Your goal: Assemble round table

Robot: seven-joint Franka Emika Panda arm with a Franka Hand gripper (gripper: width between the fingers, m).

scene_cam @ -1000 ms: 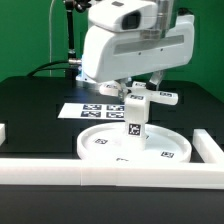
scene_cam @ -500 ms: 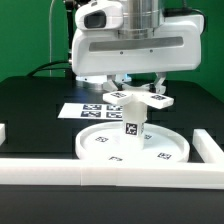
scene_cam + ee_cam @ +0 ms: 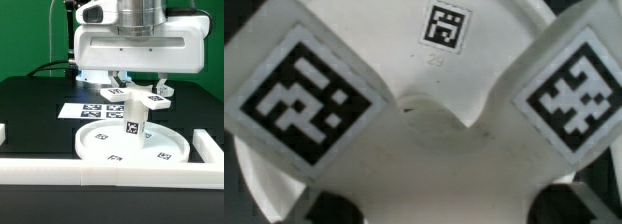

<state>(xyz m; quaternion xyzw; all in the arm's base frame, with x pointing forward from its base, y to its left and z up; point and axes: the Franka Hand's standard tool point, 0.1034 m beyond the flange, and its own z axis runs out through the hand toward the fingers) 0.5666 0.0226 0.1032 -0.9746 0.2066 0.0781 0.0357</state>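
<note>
Item: round disc (image 3: 134,146), white, rimmed, tagged. Lies flat on the black desk (image 3: 35,105), just behind the near border rail (image 3: 110,170).

Item: cylinder leg (image 3: 133,119), short, white, one tag facing the exterior view. Stands upright at the disc's centre.

Item: cross-shaped piece (image 3: 137,97), flat, tagged. Sits on top of the leg, arms spread level; in the wrist view its tagged arms (image 3: 310,92) fill the frame.

Item: hand (image 3: 138,86). Directly above the cross-shaped piece, fingers reaching down to either side of it and pinching it.

Item: marker board (image 3: 92,108). Flat on the desk behind the disc.
</note>
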